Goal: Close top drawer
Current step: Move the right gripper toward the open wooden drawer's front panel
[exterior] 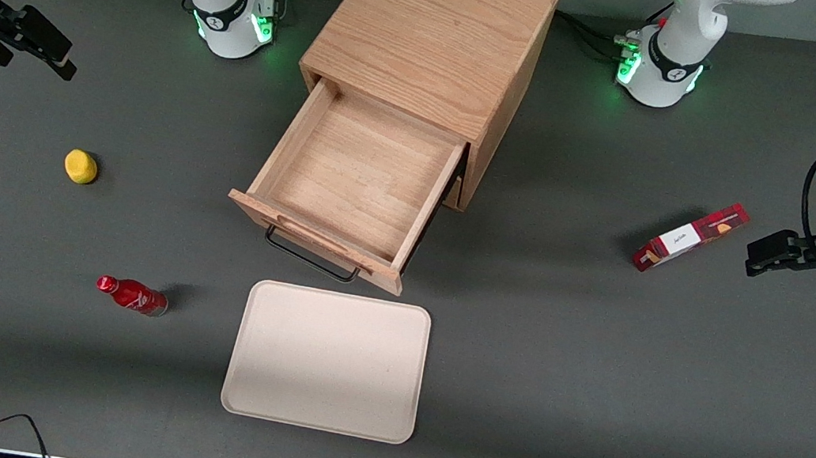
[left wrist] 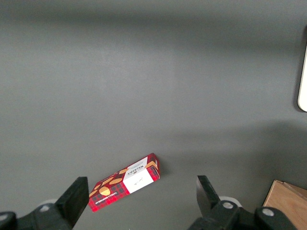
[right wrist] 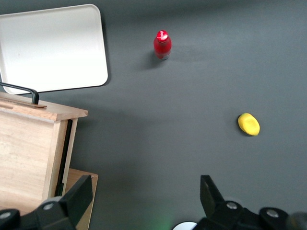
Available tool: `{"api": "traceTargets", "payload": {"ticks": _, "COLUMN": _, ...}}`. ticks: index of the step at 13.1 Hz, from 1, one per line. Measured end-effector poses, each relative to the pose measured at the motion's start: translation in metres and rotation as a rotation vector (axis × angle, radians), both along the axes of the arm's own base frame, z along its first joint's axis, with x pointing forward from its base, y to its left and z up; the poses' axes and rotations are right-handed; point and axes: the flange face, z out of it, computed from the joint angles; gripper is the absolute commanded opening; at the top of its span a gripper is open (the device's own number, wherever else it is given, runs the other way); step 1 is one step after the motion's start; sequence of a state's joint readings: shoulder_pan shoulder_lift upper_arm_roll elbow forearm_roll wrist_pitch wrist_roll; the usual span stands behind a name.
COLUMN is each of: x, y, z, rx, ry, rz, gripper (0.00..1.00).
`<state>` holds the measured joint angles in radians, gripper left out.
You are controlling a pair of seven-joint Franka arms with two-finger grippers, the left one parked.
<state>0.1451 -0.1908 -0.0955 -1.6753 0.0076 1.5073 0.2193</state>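
Note:
The oak cabinet (exterior: 435,33) stands mid-table, and its top drawer (exterior: 352,173) is pulled far out toward the front camera, with nothing inside. The black wire handle (exterior: 311,257) runs along the drawer front. The right wrist view shows the drawer's side (right wrist: 29,153) and one end of the handle (right wrist: 19,91). My right gripper (exterior: 37,53) hangs open above the table toward the working arm's end, well clear of the cabinet. Its fingers (right wrist: 76,199) hold nothing, and only grey table lies between them.
A beige tray (exterior: 325,361) lies in front of the drawer, nearer the camera. A red bottle (exterior: 131,295) stands on the table beside the tray, and a yellow lump (exterior: 81,166) sits below the gripper's end. A red box (exterior: 690,237) lies toward the parked arm's end.

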Motion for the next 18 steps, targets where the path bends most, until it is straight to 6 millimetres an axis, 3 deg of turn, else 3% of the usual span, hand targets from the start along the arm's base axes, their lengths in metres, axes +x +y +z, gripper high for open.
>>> {"api": "traceTargets", "payload": {"ticks": 3, "x": -0.001, "y": -0.006, "z": -0.001, "rx": 0.001, "ry": 0.012, "rz": -0.007, "gripper": 1.00}}
{"api": "traceTargets", "payload": {"ticks": 7, "x": 0.001, "y": 0.001, "z": 0.003, "rx": -0.001, "ry": 0.005, "rz": 0.004, "gripper": 1.00}}
{"api": "traceTargets", "payload": {"ticks": 11, "x": -0.002, "y": 0.018, "z": 0.026, "rx": -0.002, "ry": -0.038, "rz": 0.034, "gripper": 1.00}}
{"api": "traceTargets", "payload": {"ticks": 14, "x": -0.007, "y": 0.021, "z": 0.032, "rx": -0.002, "ry": -0.015, "rz": 0.041, "gripper": 1.00}}
{"api": "traceTargets", "payload": {"ticks": 16, "x": 0.001, "y": 0.024, "z": 0.030, "rx": 0.004, "ry": -0.011, "rz": 0.090, "gripper": 1.00}}
{"api": "traceTargets", "payload": {"ticks": 18, "x": 0.020, "y": 0.035, "z": 0.027, "rx": 0.056, "ry": -0.011, "rz": 0.247, "gripper": 1.00}}
